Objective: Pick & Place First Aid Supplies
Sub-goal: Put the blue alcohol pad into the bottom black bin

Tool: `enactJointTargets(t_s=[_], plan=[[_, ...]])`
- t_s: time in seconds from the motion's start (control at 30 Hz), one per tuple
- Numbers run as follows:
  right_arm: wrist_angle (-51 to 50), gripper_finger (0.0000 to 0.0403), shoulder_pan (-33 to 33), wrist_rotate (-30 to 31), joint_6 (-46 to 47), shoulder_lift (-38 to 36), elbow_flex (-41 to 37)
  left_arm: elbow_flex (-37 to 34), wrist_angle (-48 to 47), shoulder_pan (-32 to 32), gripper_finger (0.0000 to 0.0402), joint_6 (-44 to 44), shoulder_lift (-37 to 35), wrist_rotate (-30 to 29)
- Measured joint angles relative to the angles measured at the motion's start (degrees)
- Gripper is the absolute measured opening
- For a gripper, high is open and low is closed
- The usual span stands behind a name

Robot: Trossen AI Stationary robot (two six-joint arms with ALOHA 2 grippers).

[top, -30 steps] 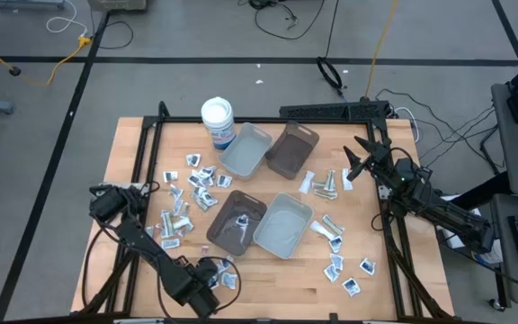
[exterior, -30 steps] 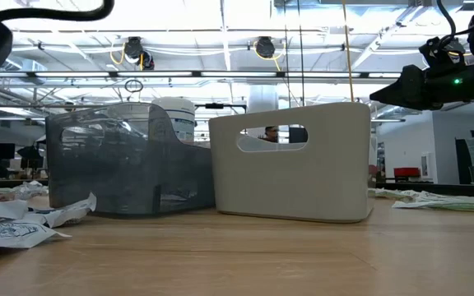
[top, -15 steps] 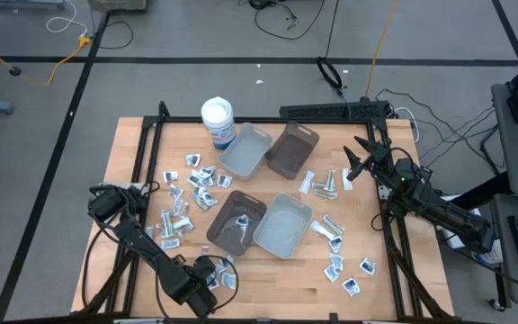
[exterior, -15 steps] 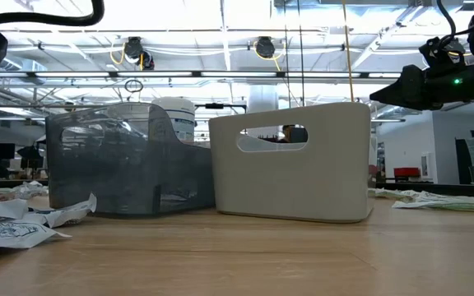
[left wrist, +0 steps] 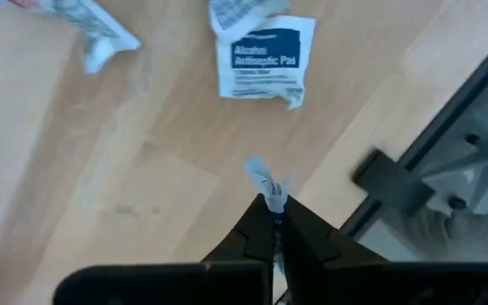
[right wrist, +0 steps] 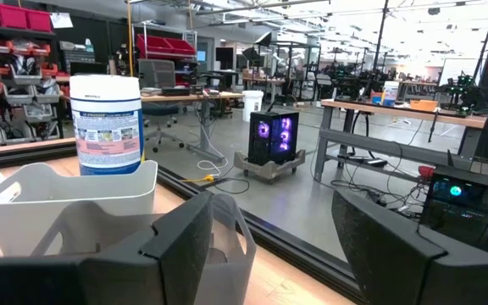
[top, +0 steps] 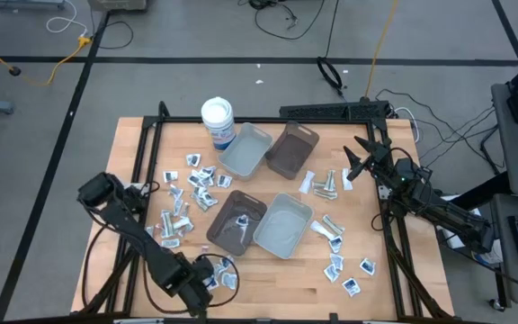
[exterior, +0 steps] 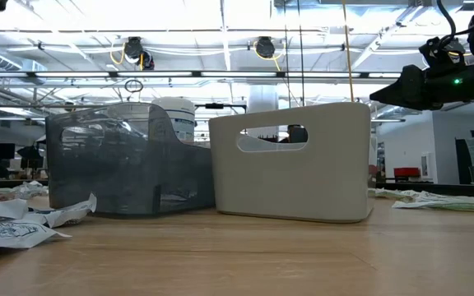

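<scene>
1 packet pinched in the left gripper.

Four trays mid-table; tub behind them; packets scattered left and right.

Both arms are dark, jointed tubes with boxy black links. The left hand ends in two black wedge-shaped fingers. The right hand has broad matte-black fingers; a green light glows on that arm.
</scene>
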Motion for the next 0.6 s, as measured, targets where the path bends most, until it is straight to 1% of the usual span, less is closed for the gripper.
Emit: enactJointTargets(t_s=[0.1, 0.27, 0.4, 0.5, 0.6], plan=[[0.0, 0.0238, 0.0, 0.0, 0.0, 0.0, 0.0, 0.0, -0.9, 0.6, 0.0017, 2.4, -2.5, 0.0], [0.0, 0.0238, 0.0, 0.0, 0.0, 0.0, 0.0, 0.0, -3.2, 1.3, 0.0007, 6.6, -7.1, 0.0], [0.0, 0.0238, 0.0, 0.0, 0.0, 0.0, 0.0, 0.0, -6.7, 2.1, 0.0013, 7.5, -10.5, -0.3], [0.0, 0.0238, 0.0, 0.0, 0.0, 0.0, 0.0, 0.1, -9.5, 4.5, 0.0007, 9.0, -11.3, 0.0], [0.0, 0.0238, 0.0, 0.0, 0.0, 0.0, 0.0, 0.0, -11.0, 9.1, 0.0008, 13.2, -11.3, 0.2]])
